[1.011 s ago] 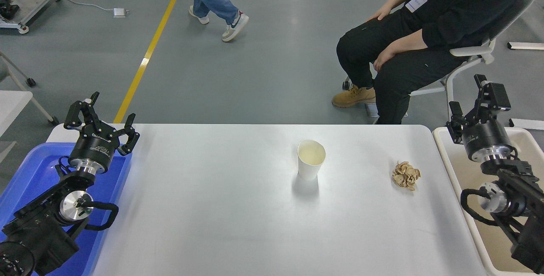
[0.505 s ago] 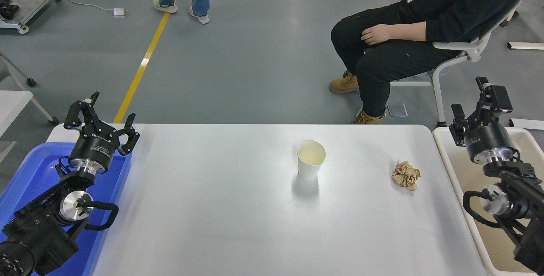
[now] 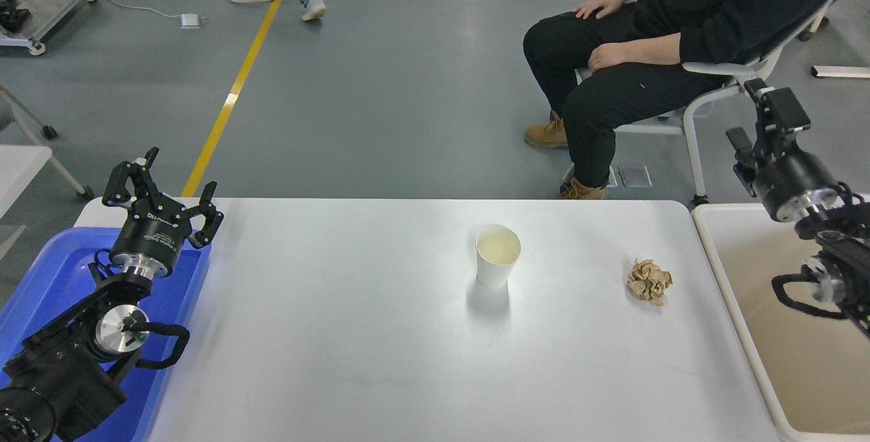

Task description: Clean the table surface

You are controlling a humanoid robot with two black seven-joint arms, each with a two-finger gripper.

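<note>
Two items are sitting on the table surface [image 3: 340, 333]: paper cup [image 3: 497, 255] upright, crumpled paper wad [image 3: 650, 281] to its right. Right gripper [image 3: 762, 114] is hovering right of the cup past the table edge, claw state unclear; left gripper [image 3: 161, 187] is idling far left, fingers spread.

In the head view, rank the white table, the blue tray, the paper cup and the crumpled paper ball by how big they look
1. white table
2. blue tray, partly hidden by the left arm
3. paper cup
4. crumpled paper ball, slightly smaller than the cup
</note>
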